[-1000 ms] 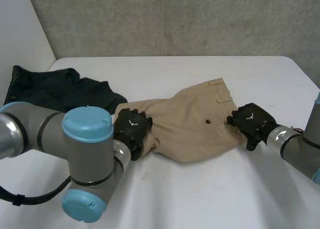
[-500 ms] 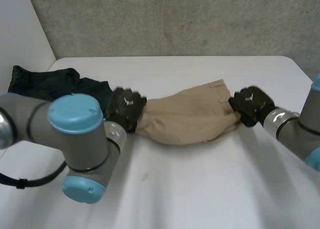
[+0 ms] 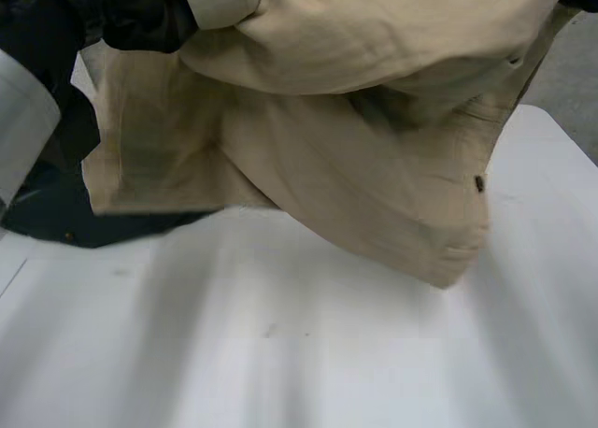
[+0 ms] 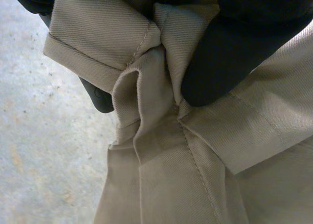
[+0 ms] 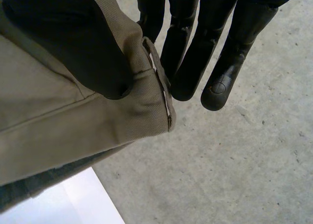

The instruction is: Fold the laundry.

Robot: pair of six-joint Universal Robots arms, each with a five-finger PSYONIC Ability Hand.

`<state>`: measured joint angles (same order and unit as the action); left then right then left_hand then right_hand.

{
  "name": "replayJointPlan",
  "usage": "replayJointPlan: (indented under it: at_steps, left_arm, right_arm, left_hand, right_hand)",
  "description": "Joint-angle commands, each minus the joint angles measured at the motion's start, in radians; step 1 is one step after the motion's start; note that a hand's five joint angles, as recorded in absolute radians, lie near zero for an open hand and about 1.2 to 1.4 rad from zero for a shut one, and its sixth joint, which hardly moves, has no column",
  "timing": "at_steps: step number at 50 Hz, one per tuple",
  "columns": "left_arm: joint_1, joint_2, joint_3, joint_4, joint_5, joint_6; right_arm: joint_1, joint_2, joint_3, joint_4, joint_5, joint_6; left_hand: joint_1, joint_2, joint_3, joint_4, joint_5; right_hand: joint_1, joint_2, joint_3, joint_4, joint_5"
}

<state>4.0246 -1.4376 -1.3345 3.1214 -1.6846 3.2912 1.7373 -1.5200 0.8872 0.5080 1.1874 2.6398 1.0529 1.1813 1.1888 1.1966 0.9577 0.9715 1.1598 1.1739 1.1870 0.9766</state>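
Tan shorts [image 3: 355, 138] hang above the table [image 3: 308, 353]. The left hand [image 4: 234, 48] pinches a bunched hem, and the right hand [image 5: 73, 43] seemingly pinches an edge against its thumb. Dark cloth [image 3: 56, 218] lies at nine o'clock.

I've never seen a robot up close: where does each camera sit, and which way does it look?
Head view: between and behind the arms, looking down at the white table; the left arm shows, and tan trousers hang close.
Left wrist view: on the left wrist, looking along the left robot hand, which pinches a trouser hem.
Right wrist view: on the right wrist, along the right robot hand, pinching another edge.
Shared: all three show the trousers.
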Motion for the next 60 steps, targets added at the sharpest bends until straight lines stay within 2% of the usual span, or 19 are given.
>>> replayJointPlan:
  at_steps: [1,5,10,13,15,16,17,19,20,26,29,32,37,41,42,46,50,53,60]
  left_arm:
    - [0.025,-0.148,-0.04,-0.063,0.04,-0.163]
    - [0.077,-0.276,-0.035,-0.066,0.08,-0.206]
    - [0.174,-0.467,0.041,-0.009,0.095,-0.219]
    - [0.194,-0.541,0.086,0.051,0.095,-0.22]
    - [0.202,-0.599,0.12,0.123,0.1,-0.209]
    - [0.206,-0.618,0.129,0.159,0.102,-0.208]
    - [0.215,-0.641,0.136,0.222,0.111,-0.208]
    - [0.225,-0.655,0.138,0.276,0.117,-0.208]
    - [0.235,-0.658,0.133,0.322,0.117,-0.208]
    - [0.245,-0.644,0.083,0.372,0.12,-0.199]
    - [0.248,-0.584,0.028,0.373,0.121,-0.165]
    - [0.248,-0.521,-0.038,0.37,0.12,-0.084]
    - [0.237,-0.468,-0.164,0.352,0.118,0.06]
    - [0.22,-0.425,-0.274,0.29,0.117,0.166]
    - [0.208,-0.405,-0.31,0.252,0.117,0.198]
    - [0.176,-0.383,-0.37,0.157,0.117,0.225]
    - [0.162,-0.4,-0.391,0.091,0.115,0.225]
    - [0.168,-0.434,-0.39,0.086,0.112,0.225]
    - [0.198,-0.535,-0.333,0.1,0.117,0.235]
  right_arm:
    - [0.016,0.107,-0.004,0.024,0.006,0.006]
    - [0.076,0.256,-0.047,0.017,0.024,0.006]
    - [0.139,0.482,-0.187,-0.04,0.17,0.005]
    - [0.145,0.579,-0.264,-0.113,0.222,0.011]
    - [0.151,0.647,-0.306,-0.222,0.236,0.032]
    - [0.154,0.665,-0.312,-0.267,0.236,0.045]
    - [0.159,0.699,-0.312,-0.36,0.236,0.077]
    - [0.163,0.731,-0.312,-0.449,0.236,0.097]
    - [0.165,0.759,-0.314,-0.5,0.247,0.103]
    - [0.179,0.775,-0.301,-0.483,0.259,0.092]
    - [0.202,0.742,-0.283,-0.438,0.29,0.089]
    - [0.199,0.687,-0.237,-0.376,0.339,0.086]
    - [0.197,0.615,-0.114,-0.263,0.356,0.06]
    - [0.195,0.526,0.045,-0.163,0.328,0.014]
    - [0.195,0.494,0.117,-0.143,0.305,0.0]
    - [0.192,0.445,0.276,-0.143,0.232,-0.011]
    - [0.176,0.437,0.39,-0.151,0.152,-0.009]
    - [0.171,0.437,0.459,-0.198,0.118,-0.006]
    - [0.182,0.462,0.558,-0.374,0.118,-0.012]
  left_hand:
    - [0.343,0.215,0.207,0.2,0.264]
    - [0.343,0.215,0.207,0.2,0.264]
    - [0.343,0.215,0.207,0.2,0.264]
    - [0.343,0.215,0.207,0.2,0.264]
    - [0.005,-0.123,-0.131,-0.139,-0.074]
    - [-0.267,-0.395,-0.403,-0.411,-0.346]
    - [-0.874,-1.003,-1.01,-1.018,-0.954]
    - [-0.823,-0.951,-0.959,-0.967,-0.902]
    - [-0.878,-1.007,-1.014,-1.022,-0.958]
    - [-0.878,-1.007,-1.014,-1.022,-0.958]
    - [-0.878,-1.007,-1.014,-1.022,-0.958]
    - [-0.878,-1.007,-1.014,-1.022,-0.958]
    - [-0.863,-0.991,-0.999,-1.007,-0.942]
    - [-0.769,-0.898,-0.905,-0.913,-0.849]
    - [-0.685,-0.813,-0.821,-0.828,-0.764]
    - [-0.482,-0.61,-0.618,-0.625,-0.561]
    - [-0.455,-0.583,-0.591,-0.599,-0.534]
    - [-0.461,-0.589,-0.597,-0.604,-0.54]
    - [-0.478,-0.607,-0.614,-0.622,-0.558]
  right_hand:
    - [0.425,0.236,0.222,0.209,0.245]
    - [0.425,0.236,0.222,0.209,0.245]
    - [0.425,0.236,0.222,0.209,0.245]
    - [0.425,0.236,0.222,0.209,0.245]
    - [0.425,0.236,0.222,0.209,0.245]
    - [0.425,0.236,0.222,0.209,0.245]
    - [0.356,0.168,0.154,0.141,0.176]
    - [-0.696,-0.885,-0.899,-0.912,-0.876]
    - [-0.797,-0.985,-0.999,-1.012,-0.977]
    - [-0.797,-0.985,-0.999,-1.012,-0.977]
    - [-0.797,-0.985,-0.999,-1.012,-0.977]
    - [-0.797,-0.985,-0.999,-1.012,-0.977]
    - [-0.797,-0.985,-0.999,-1.012,-0.977]
    - [-0.797,-0.985,-0.999,-1.012,-0.977]
    - [-0.797,-0.985,-0.999,-1.012,-0.977]
    - [-0.755,-0.944,-0.958,-0.971,-0.935]
    - [-0.599,-0.787,-0.802,-0.815,-0.779]
    - [-0.525,-0.714,-0.728,-0.741,-0.705]
    - [-0.481,-0.67,-0.684,-0.697,-0.661]
